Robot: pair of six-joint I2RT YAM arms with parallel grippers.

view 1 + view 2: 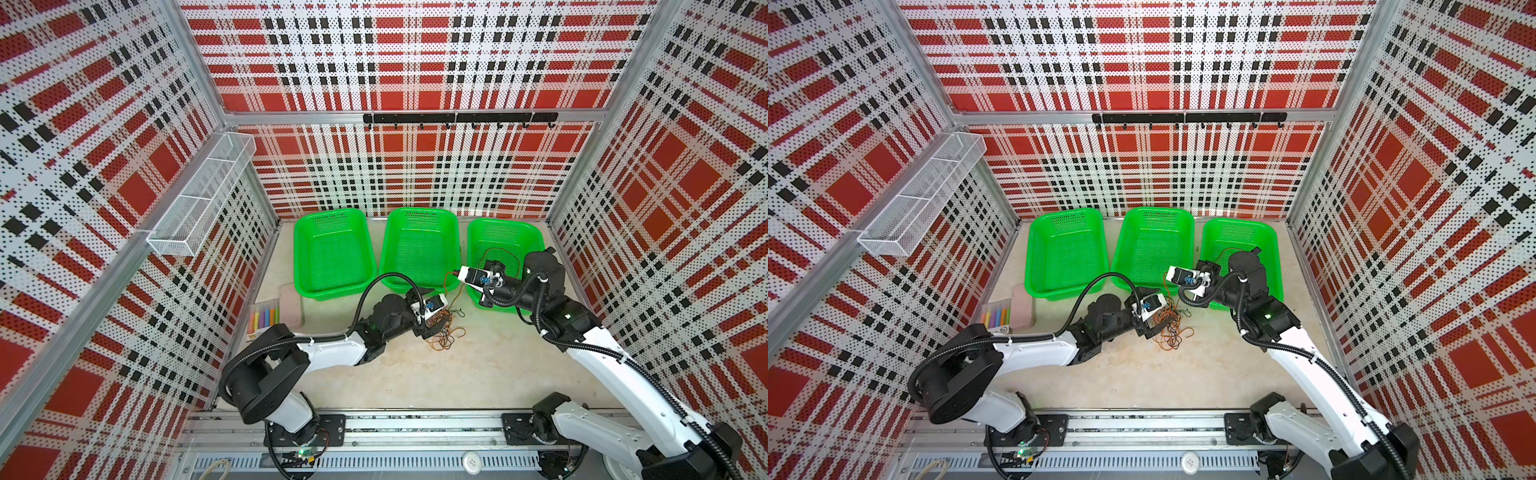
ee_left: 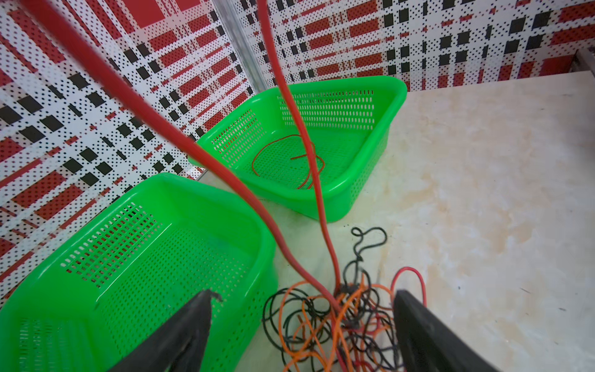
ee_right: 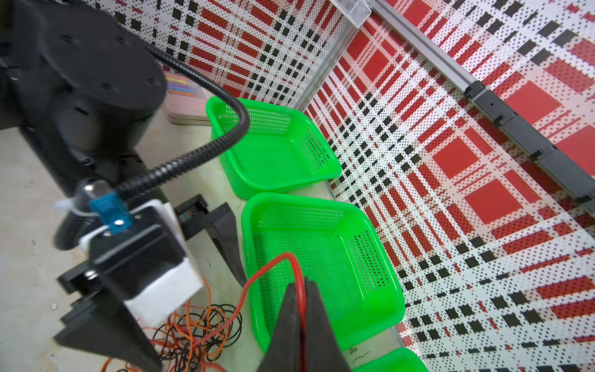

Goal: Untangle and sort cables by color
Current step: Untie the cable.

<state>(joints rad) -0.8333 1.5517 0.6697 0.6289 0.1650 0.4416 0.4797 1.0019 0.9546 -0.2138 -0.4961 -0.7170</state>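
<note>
In both top views, the far left of the tabletop [image 1: 415, 382] carries a pack of coloured sticks [image 1: 263, 318] just beside a pink case [image 1: 291, 307]. Three green baskets stand in a row along the back wall. The left basket [image 1: 332, 253] comes first, then the middle basket [image 1: 419, 249].

My left fingers [image 2: 183, 331] are low over the tabletop in front of the middle basket. The left wrist view shows them spread wide and clamping nothing, one on either side of the tangle [image 2: 338, 315] of black, orange and red cables. In a top view this tangle [image 1: 446, 338] lies on the tabletop, just in front of the gap between the middle and right baskets.

Out of it rises a red cable [image 2: 322, 225], lifted clear of the heap in two stretches.

My right fingers [image 3: 291, 319] are pressed together on that red cable [image 3: 257, 273]. They are raised near the right rim of the middle basket, with the strand looping from them down into the tangle [image 3: 196, 331].

Furthest right stands the right basket [image 1: 505, 237], and my right arm reaches across its near part. A second red cable [image 2: 286, 161] lies in a loose loop on its floor.
</note>
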